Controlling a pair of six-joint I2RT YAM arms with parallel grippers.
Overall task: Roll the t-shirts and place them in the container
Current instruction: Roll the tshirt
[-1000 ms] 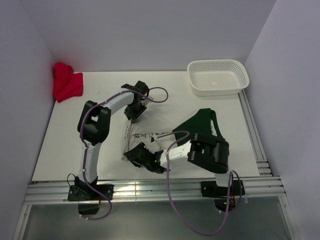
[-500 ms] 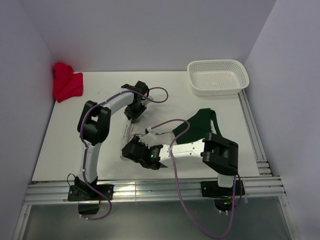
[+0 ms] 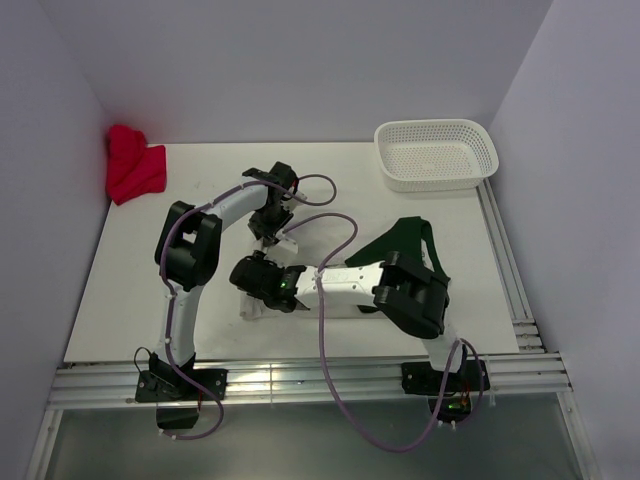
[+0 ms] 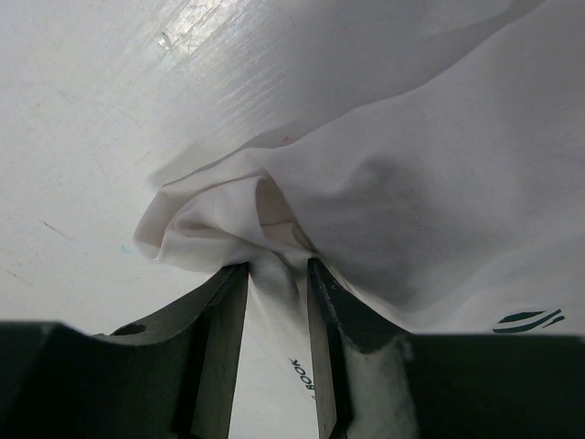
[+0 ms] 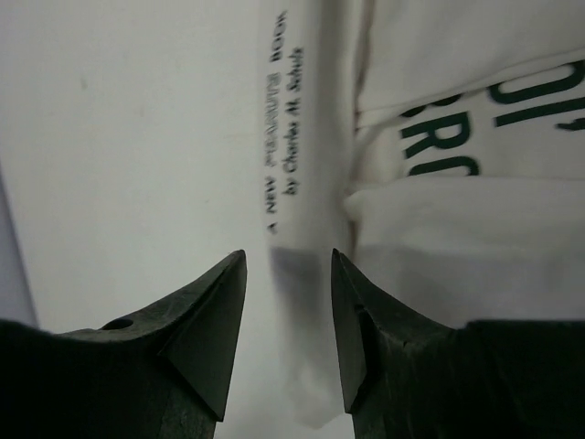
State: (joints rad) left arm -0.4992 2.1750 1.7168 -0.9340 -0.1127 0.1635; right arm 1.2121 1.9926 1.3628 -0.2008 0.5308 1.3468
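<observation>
The tabletop (image 3: 130, 260) is white and takes up most of the top view. At 2 o'clock from its middle stands a white basket (image 3: 436, 153), with nothing visible in it. At 3 o'clock the dark green t-shirt (image 3: 400, 245) lies loose and crumpled, and neither arm touches it. The off-white t-shirt (image 3: 255, 305) lies just off centre toward 7 o'clock. It is mostly spread flat, with only its left edge folded into a narrow strip, and largely hidden under the two arms. A red cloth (image 3: 133, 163) sits in the corner at 10 o'clock, well apart from everything else.

The left fingers (image 3: 268, 226) are at the strip's 12 o'clock end. They are narrow and pinch a gathered fold of the off-white cloth (image 4: 274, 206). The right fingers (image 3: 246, 272) are at the 7 o'clock end. They stand apart and grip nothing, with the shirt's edge and its small printed lettering (image 5: 285, 119) lying under the gap.

This looks like the rolling of the first shirt, partway through, at a regrip. The next move calls for the right fingers to lower onto that edge, close on all its layers and turn it over to the right, across the shirt's still flat part. The left fingers would need to keep the cloth taut so the roll stays tight. The green shirt is not yet begun.
</observation>
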